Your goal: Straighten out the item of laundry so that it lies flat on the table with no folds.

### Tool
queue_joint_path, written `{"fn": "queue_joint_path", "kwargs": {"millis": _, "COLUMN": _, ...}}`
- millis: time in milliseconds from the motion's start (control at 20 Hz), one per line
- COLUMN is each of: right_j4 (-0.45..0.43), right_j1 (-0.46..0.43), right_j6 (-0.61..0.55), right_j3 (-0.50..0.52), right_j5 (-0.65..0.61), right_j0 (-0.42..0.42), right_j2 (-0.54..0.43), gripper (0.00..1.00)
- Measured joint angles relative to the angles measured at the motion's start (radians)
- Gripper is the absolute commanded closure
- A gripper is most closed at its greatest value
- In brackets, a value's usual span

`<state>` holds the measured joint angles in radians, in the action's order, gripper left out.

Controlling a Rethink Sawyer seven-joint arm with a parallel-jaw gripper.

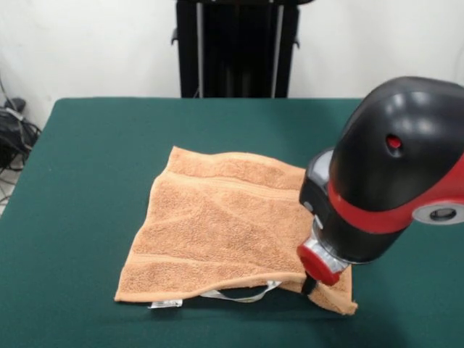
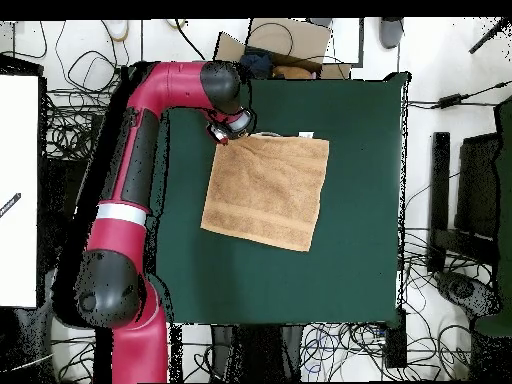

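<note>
Lying mostly flat near mid-counter (image 1: 87,188), orange-tan towel (image 1: 217,232), white tag (image 1: 165,303) at its 6 o'clock edge, hand (image 1: 309,285) planted on its 5 o'clock corner, possibly pinching it, grip state not discernible.

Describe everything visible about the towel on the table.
The towel is a light orange-tan terry cloth, roughly square, with woven border bands near two opposite edges. It lies spread almost flat on the dark green table, turned slightly askew, with soft ripples across its middle. A white tag and a pale loop peek out at its camera-side edge in the front view. The pincer presses down at one corner of it; whether it grips the cloth cannot be told.
</note>
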<state>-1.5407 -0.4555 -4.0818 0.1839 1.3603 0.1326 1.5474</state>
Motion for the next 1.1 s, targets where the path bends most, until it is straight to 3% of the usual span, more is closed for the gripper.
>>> {"fn": "queue_joint_path", "kwargs": {"millis": 650, "right_j4": 0.005, "right_j1": 0.068, "right_j6": 0.036, "right_j3": 0.199, "right_j5": -0.210, "right_j0": 0.136, "right_j2": -0.015, "gripper": 0.00}}
{"fn": "queue_joint_path", "kwargs": {"millis": 1100, "right_j4": 0.003, "right_j1": 0.121, "right_j6": 0.270, "right_j3": 0.359, "right_j5": -0.289, "right_j0": 0.191, "right_j2": -0.054, "gripper": 0.00}}
